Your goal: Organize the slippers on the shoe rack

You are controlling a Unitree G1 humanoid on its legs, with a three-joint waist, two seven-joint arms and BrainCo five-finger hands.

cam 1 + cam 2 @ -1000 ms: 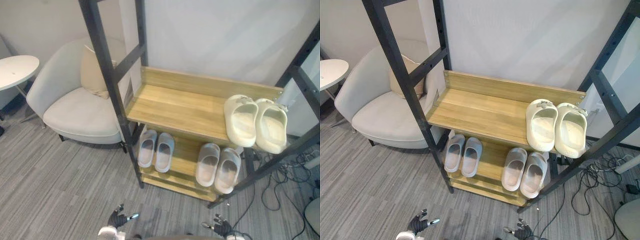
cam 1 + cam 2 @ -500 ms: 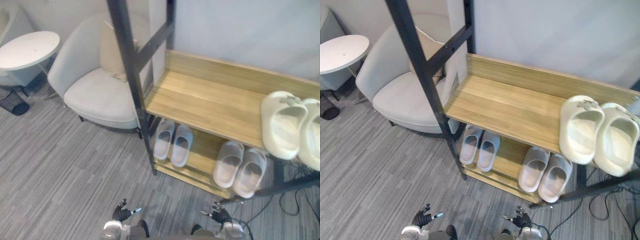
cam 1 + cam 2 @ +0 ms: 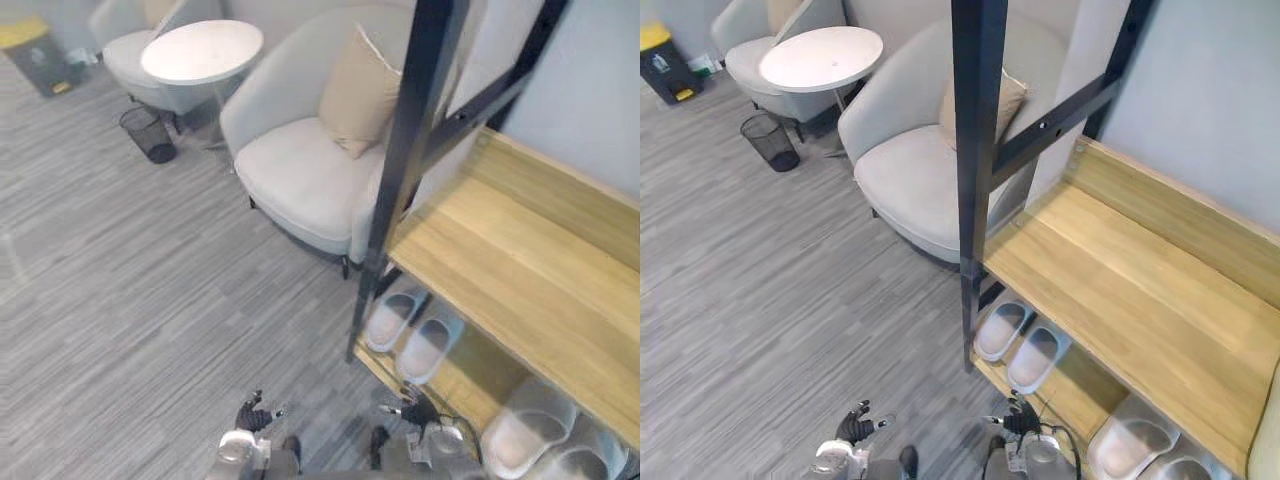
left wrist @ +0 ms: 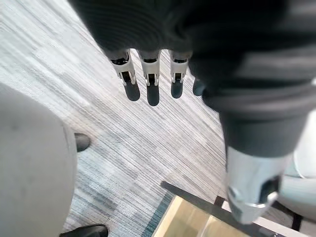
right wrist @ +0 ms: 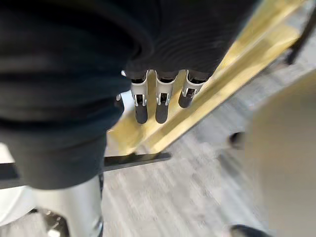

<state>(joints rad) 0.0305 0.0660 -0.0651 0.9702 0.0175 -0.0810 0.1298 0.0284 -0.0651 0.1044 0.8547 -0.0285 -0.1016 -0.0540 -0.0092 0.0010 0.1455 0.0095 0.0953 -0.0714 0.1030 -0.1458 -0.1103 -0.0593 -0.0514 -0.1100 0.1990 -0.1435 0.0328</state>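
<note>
The wooden shoe rack with black posts stands at the right. Its upper shelf shows bare wood here. On the lower shelf a pair of pale grey slippers lies side by side near the left post. A second grey pair sits further right on the same shelf. The edge of a cream slipper shows at the far right. My left hand hangs low over the carpet, open and holding nothing. My right hand hangs low by the rack's front edge, fingers straight and holding nothing.
A light grey armchair with a beige cushion stands left of the rack. Beyond it are a round white table, a black wire bin, a second chair and a yellow-lidded bin. Grey carpet spreads to the left.
The camera has swung left: the yellow-lidded bin has come into view, and the cream slippers have slid towards the right edge. Both hands stay low and open.
</note>
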